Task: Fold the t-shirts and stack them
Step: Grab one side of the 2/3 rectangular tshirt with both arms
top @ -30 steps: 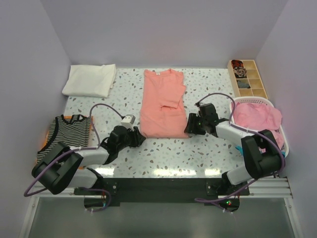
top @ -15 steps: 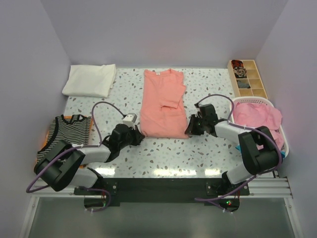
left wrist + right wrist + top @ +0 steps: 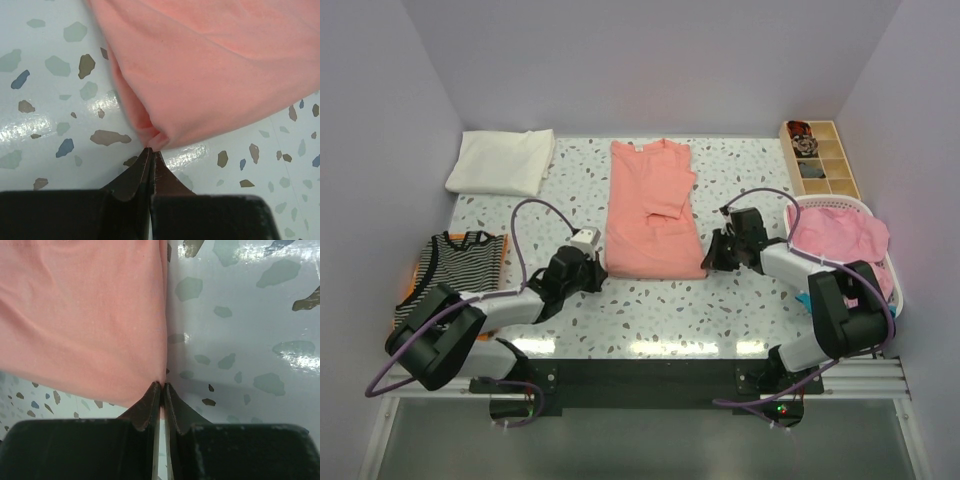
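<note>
Top external view showed the salmon t-shirt [image 3: 650,210] lying flat in the middle of the worktop [image 3: 660,310]. Its collar pointed toward the far wall and its sides were turned in, so it made a long, narrow panel. The left tool [image 3: 603,272] sat at the near-left hem corner and the right tool [image 3: 710,262] at the near-right one. Left wrist view had the dark fingers [image 3: 135,175] pressed together, with a small bunched nub of pink cloth caught at their tips. Right wrist view had that pair closed just as tightly, with a sliver of salmon visible between them at the shirt's side edge. Each tool was therefore pinched tight on a hem corner rather than spread.

The fabric looked thin, soft and light. It puckered where it was pinched and lay limp elsewhere, with a loose fold near its middle. I judged it would sag and drape rather than hold a shape, and would slide easily over the glossy speckled worktop. Both corners would probably need to travel together and level, or the panel would skew. The grips looked shallow, right at the edge, and might slip out under a tug; a bite a little further in, taking both layers, seemed safer.

A folded white tee [image 3: 502,162] lay at the far left and a striped tee [image 3: 455,265] at the near left. A pink tee [image 3: 840,237] filled the basket [image 3: 832,202] at the right. All three were well apart from the tools.
</note>
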You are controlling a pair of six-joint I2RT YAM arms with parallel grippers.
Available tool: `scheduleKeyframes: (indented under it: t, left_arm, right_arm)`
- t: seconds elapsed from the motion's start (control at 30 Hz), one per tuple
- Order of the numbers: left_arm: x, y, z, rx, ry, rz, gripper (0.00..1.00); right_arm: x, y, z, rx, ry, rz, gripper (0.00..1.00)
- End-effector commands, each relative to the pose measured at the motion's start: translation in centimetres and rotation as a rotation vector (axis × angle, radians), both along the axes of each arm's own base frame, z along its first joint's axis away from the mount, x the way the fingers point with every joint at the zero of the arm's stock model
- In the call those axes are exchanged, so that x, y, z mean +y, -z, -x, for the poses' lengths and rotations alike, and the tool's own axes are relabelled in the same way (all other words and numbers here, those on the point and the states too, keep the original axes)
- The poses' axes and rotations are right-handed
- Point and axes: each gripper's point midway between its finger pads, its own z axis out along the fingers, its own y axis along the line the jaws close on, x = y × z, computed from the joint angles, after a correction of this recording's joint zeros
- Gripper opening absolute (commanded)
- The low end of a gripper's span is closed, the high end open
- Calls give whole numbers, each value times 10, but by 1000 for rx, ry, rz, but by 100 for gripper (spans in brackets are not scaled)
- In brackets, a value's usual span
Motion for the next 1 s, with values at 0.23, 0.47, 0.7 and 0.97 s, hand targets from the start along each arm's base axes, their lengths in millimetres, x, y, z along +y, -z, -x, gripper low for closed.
scheduleKeyframes:
  t: [0.23, 0.47, 0.7, 0.97]
  left_arm:
    - [-8, -10, 11, 41, 44, 41, 39]
    - [-7, -30, 2, -8, 8, 65, 90]
    - [-16, -28, -17, -32, -10, 83, 100]
    - [-25, -18, -23, 46, 38, 241, 96]
  right_arm:
    - [-18, -26, -11, -50, 23, 63, 47]
    - [-2, -42, -10, -52, -1, -35, 50]
    - [13, -22, 0, 38, -2, -133, 51]
    - [24, -6, 12, 124, -11, -195, 51]
